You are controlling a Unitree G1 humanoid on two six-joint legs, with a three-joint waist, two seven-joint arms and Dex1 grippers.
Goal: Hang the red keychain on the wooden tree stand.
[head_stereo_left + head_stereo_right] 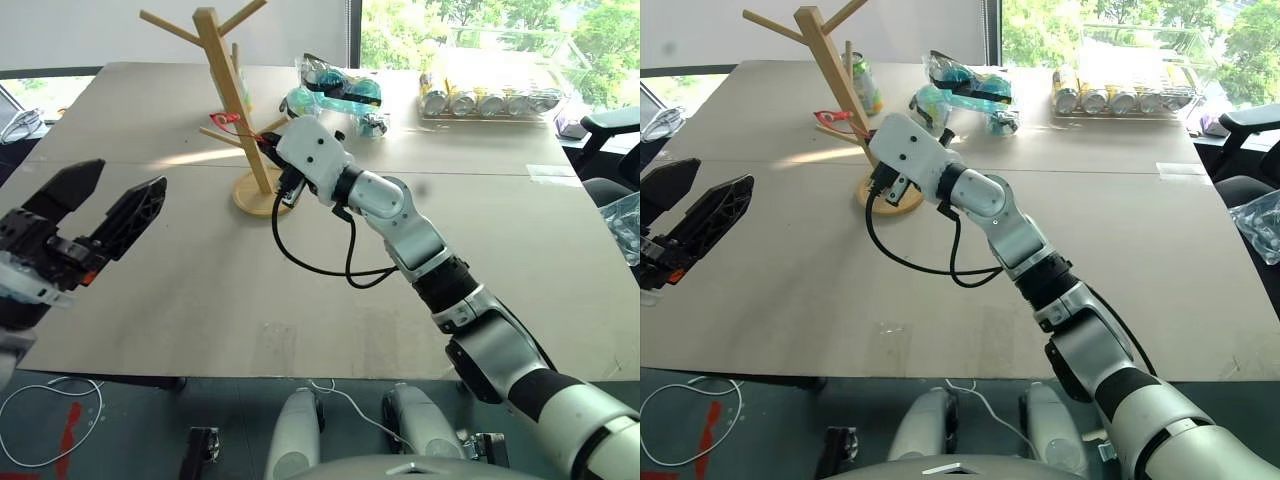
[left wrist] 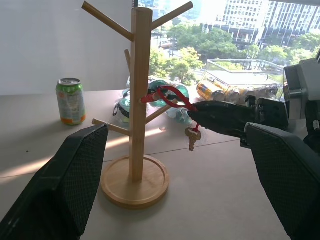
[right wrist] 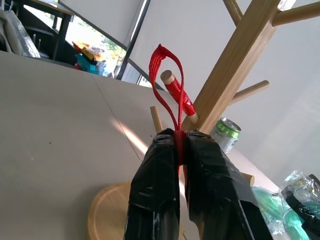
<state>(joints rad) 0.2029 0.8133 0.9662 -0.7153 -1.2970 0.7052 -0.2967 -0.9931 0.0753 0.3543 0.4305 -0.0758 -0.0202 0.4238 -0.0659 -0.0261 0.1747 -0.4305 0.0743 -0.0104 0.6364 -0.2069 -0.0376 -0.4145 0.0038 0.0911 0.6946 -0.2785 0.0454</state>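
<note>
The right tool (image 3: 181, 150) is clamped on the keychain (image 3: 170, 85), holding its loop against a peg tip on the stand (image 1: 225, 95). The left tool (image 1: 95, 215) hangs open, well apart. Risk: the loop looks only partly over the peg; release now may drop it to the surface (image 1: 200, 290). A further push may tip the stand

We are seeing a green can (image 2: 70, 101) standing on the table (image 1: 300, 290), with bagged goggles (image 1: 340, 92) lying near a clear box of cans (image 1: 490, 85).
</note>
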